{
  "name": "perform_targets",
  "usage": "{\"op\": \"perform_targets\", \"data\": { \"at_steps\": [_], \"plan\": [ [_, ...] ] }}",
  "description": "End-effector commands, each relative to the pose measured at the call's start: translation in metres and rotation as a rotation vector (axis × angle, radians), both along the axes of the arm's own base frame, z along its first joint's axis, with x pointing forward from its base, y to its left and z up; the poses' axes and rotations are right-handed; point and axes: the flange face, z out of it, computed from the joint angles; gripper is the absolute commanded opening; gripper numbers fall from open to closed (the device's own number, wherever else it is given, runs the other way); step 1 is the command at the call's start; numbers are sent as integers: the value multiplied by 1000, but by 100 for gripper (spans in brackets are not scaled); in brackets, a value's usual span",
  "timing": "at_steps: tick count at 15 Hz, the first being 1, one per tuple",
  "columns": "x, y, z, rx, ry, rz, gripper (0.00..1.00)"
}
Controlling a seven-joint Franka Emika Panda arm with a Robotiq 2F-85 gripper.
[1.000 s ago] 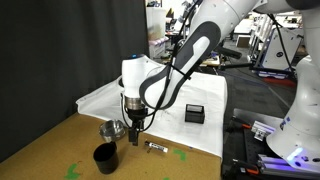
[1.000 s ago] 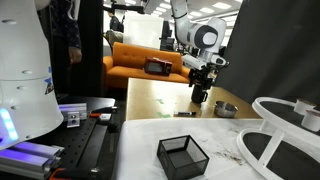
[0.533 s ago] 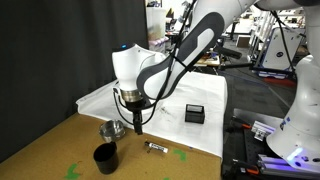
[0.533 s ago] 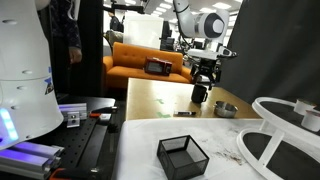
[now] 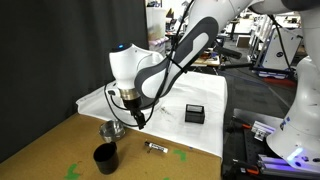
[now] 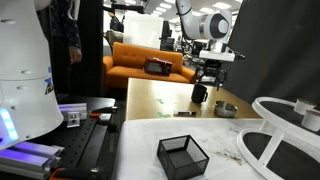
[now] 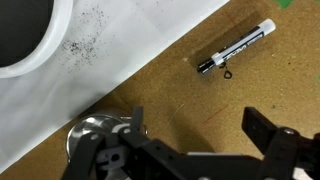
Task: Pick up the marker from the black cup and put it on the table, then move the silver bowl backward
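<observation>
Gripper (image 7: 195, 132) hangs above the table (image 7: 190, 95), jaws spread wide, nothing between them. The marker (image 7: 236, 47) lies flat on the wood, out of the black cup (image 5: 105, 157), near the white cloth (image 7: 130, 45). The silver bowl (image 5: 112, 130) sits near the cup, by the cloth's edge, below the gripper.

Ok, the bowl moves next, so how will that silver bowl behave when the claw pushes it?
The silver bowl looks like thin shiny metal, so it is probably light and would slide easily on the smooth table. Being round, it may spin away from an off-centre push. It sits by the edge of the white cloth, which might snag it.
</observation>
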Motion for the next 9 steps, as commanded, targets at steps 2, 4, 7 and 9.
{"op": "perform_targets", "data": {
  "at_steps": [2,4,7,9],
  "plan": [
    [3,0,-1,1,3,25,100],
    [2,2,-1,1,3,32,100],
    [3,2,0,2,2,33,100],
    [3,2,0,2,2,33,100]
  ]
}}
